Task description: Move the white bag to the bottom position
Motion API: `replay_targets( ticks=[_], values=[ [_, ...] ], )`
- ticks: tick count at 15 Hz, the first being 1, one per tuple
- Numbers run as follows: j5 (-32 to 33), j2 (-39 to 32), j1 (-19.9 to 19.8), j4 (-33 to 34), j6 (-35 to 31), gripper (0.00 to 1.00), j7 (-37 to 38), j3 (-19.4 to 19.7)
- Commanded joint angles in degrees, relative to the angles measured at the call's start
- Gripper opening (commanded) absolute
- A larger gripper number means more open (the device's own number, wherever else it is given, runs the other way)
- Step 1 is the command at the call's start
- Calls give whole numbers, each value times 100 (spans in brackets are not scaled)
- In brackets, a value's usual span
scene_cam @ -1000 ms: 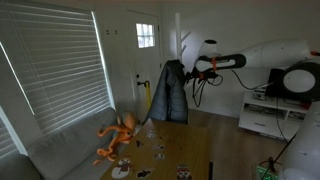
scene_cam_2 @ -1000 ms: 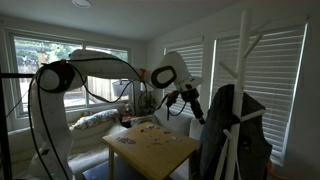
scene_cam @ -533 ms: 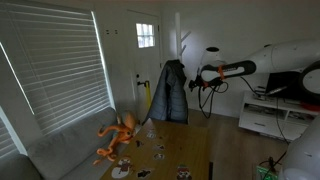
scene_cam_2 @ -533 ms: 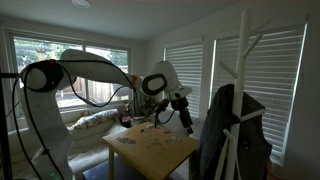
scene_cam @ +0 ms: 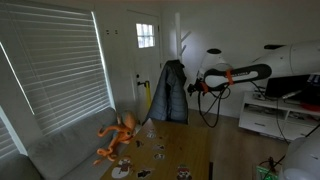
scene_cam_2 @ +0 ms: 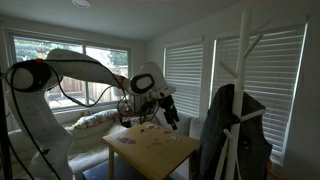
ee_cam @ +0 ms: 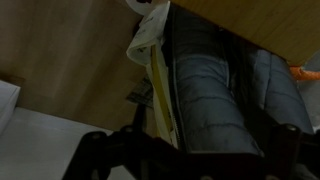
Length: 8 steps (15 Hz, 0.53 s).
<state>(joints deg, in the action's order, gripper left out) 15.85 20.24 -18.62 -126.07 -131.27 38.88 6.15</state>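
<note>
The Panda arm (scene_cam: pixel 245 73) pulls back from the coat rack (scene_cam_2: pixel 241 70). Within the last second its gripper (scene_cam: pixel 197 88) has gone from close against the top of the dark jacket (scene_cam: pixel 170 92) to a lower spot clear of it, and in an exterior view it has swung off toward the table (scene_cam_2: pixel 160 150). The white bag (ee_cam: pixel 148 28) shows plainly only in the wrist view, as a pale bundle touching the jacket's edge with wooden floor (ee_cam: pixel 60 60) beside it. If that view is inverted, the bag already sits low on the rack. The withdrawal, judged with that, suggests the placing is done and the arm is clearing out. The fingers (ee_cam: pixel 100 148) stand spread wide at the lower edge of the wrist view, released and with nothing gripped between them. In both exterior views the arm reaches out almost level, forearm horizontal, wrist turned toward the rack, with cables drooping in a loop beneath the wrist.
</note>
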Motion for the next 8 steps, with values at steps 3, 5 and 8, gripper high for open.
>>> replay_targets(
  ticks=[3, 5, 8],
  values=[
    [372, 847, -118, -341, 455, 100, 593, -433],
    [536, 998, -164, -337, 545, 100, 748, -550],
    [380, 827, -69, -156, 533, 100, 581, -473]
  ],
)
